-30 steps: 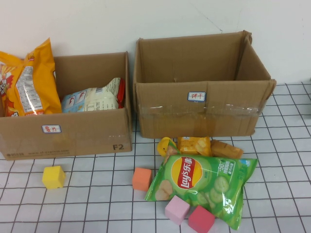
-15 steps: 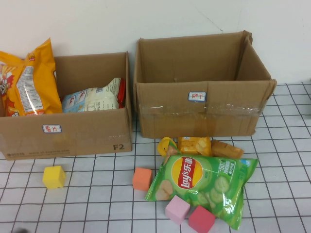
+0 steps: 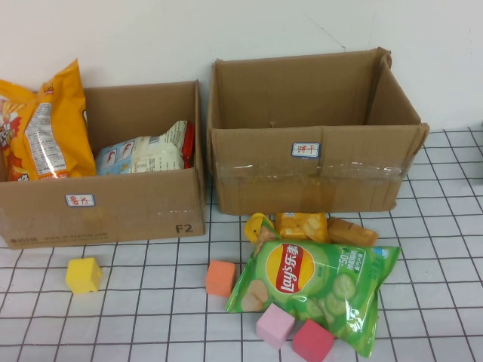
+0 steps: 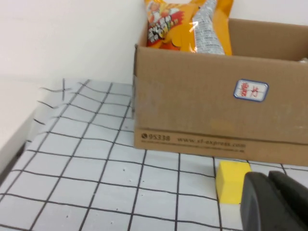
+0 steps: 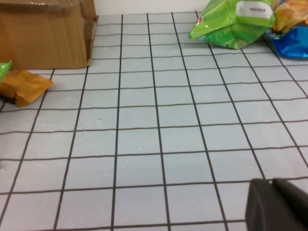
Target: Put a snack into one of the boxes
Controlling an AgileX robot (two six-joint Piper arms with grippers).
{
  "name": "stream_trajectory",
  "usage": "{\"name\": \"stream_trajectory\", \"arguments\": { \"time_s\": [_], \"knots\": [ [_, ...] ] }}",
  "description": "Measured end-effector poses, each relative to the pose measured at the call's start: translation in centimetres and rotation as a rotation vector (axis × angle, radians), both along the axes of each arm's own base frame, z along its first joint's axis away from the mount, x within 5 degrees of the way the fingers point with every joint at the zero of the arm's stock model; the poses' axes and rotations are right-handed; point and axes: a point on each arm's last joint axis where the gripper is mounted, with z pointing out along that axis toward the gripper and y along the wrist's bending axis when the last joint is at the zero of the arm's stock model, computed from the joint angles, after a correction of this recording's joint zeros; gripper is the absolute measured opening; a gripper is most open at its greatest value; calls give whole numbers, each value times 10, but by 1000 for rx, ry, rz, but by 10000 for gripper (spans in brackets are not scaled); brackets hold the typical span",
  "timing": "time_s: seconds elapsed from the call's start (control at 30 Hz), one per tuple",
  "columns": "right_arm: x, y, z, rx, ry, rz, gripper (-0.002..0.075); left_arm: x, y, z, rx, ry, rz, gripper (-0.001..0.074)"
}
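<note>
A green Lay's chip bag lies on the gridded table in front of the right cardboard box, which looks empty. Small orange snack packets lie between the bag and the box. The left box holds an orange chip bag and a white-blue packet. Neither gripper shows in the high view. My left gripper is shut and empty, well above the table, short of the yellow block in front of the left box. My right gripper is shut and empty, well above the table, outside the high view.
Yellow, orange, pink and red blocks lie on the table. In the right wrist view, another green bag and a blue bag lie far off, and an orange packet lies near the box corner.
A small dark shape at the bottom left edge of the high view half a second ago is gone. Nothing on the table has moved.
</note>
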Motion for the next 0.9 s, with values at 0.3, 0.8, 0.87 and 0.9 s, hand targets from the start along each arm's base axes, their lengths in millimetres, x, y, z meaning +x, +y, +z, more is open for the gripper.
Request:
{"name": "stream_trajectory", "arguments": {
  "time_s": [0.3, 0.8, 0.87, 0.9],
  "knots": [
    [0, 0, 0, 0, 0, 0, -1, -4, -1, -16, 180, 160, -43, -1],
    [0, 0, 0, 0, 2, 0, -1, -4, -1, -16, 242, 172, -58, -1],
    [0, 0, 0, 0, 2, 0, -1, -5, -1, -16, 241, 173, -59, -1],
    [0, 0, 0, 0, 2, 0, -1, -5, -1, -16, 241, 173, -59, -1]
  ]
}}
